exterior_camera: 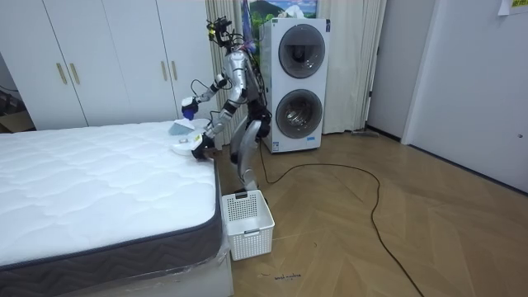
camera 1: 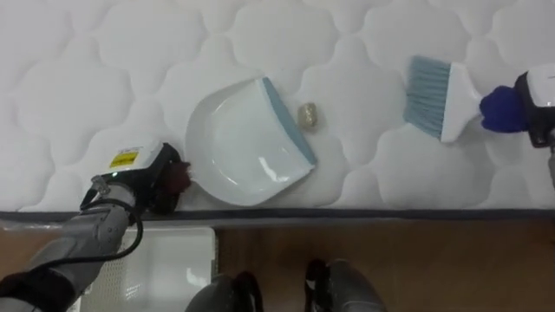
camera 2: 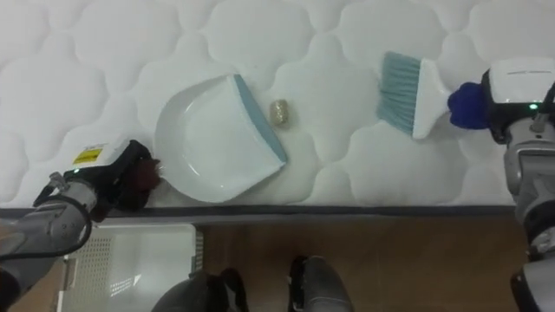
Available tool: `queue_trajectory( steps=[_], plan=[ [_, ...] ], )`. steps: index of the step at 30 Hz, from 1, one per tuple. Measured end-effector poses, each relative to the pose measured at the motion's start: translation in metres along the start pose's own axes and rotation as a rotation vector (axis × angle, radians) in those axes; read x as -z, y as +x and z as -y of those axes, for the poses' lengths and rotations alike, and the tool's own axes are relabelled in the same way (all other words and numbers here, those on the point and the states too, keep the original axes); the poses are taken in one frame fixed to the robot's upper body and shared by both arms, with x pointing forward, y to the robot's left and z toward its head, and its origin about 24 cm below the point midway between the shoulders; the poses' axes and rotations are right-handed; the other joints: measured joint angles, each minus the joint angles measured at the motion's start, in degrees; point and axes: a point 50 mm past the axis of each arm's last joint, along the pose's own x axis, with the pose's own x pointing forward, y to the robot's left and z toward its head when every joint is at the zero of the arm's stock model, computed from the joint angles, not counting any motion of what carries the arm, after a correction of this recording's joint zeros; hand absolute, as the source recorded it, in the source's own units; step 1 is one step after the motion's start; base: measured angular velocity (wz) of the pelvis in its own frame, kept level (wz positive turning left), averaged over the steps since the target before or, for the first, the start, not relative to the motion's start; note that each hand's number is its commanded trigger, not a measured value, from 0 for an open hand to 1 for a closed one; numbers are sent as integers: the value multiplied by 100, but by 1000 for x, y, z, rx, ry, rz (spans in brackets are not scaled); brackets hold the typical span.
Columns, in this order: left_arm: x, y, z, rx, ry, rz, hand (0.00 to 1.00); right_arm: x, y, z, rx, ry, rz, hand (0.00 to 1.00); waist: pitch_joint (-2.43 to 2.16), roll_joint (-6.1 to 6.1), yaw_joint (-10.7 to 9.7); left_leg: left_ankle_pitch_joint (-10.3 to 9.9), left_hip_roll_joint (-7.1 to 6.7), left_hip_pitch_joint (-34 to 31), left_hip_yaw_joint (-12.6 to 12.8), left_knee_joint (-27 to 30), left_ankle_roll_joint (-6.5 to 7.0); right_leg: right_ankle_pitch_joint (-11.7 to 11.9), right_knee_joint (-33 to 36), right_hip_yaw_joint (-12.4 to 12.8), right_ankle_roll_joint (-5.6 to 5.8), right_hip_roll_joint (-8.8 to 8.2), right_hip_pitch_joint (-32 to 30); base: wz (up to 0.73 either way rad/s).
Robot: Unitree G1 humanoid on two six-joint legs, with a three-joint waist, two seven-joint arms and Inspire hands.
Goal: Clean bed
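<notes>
A white basket [camera 1: 173, 256] is seen on the floor, nearer than the dustpan [camera 1: 243, 147] and below the edge of the bed [camera 1: 87, 69]. The dustpan is laid flat on the bed, close to this edge. Its handle, at the left of the dustpan, is clamped by the left robot hand [camera 1: 156, 178]. A small beige scrap [camera 1: 307, 115] is lying just beside the dustpan's blue lip, on its right. Well to the right of the dustpan, the brush [camera 1: 438, 97] is held by the right robot hand [camera 1: 539, 97], closed on its handle, the bristles turned toward the scrap.
</notes>
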Motion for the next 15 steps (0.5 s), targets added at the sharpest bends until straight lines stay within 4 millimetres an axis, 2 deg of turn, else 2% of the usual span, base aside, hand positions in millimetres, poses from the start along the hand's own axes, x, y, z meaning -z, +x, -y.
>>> queue_trajectory(
  steps=[3, 5, 11, 14, 15],
  plan=[
    [3, -1, 0, 9, 7, 0, 100, -10, 2, 4, 21, -62, 63, 100, 9, -22, 4, -5, 19, 50, 27, -19, -11, 7, -29, 34, -11, 37, 29, -10],
    [7, -3, -2, 12, 43, -1, 100, -20, 4, 10, 50, -100, 117, 100, 31, -64, 42, -20, 82, 77, 72, -43, -38, 63, -106, 45, -33, 111, 42, -20],
    [10, -5, -1, 23, 84, -1, 100, -33, 7, 18, 91, -144, 168, 100, 26, -107, 55, 4, 103, 108, 63, -158, -86, 131, -277, -13, -58, 144, 97, -7],
    [14, -6, -3, 31, 96, -8, 100, -47, 6, 17, 76, -152, 201, 100, 14, -221, 84, 13, 149, 124, 64, -159, -102, 141, -319, -27, -71, 184, 124, -3],
    [14, -6, -3, 32, 97, -8, 100, -48, 6, 17, 71, -153, 206, 100, 13, -224, 97, 13, 169, 125, 66, -159, -102, 149, -354, -35, -80, 202, 140, -4]
  ],
)
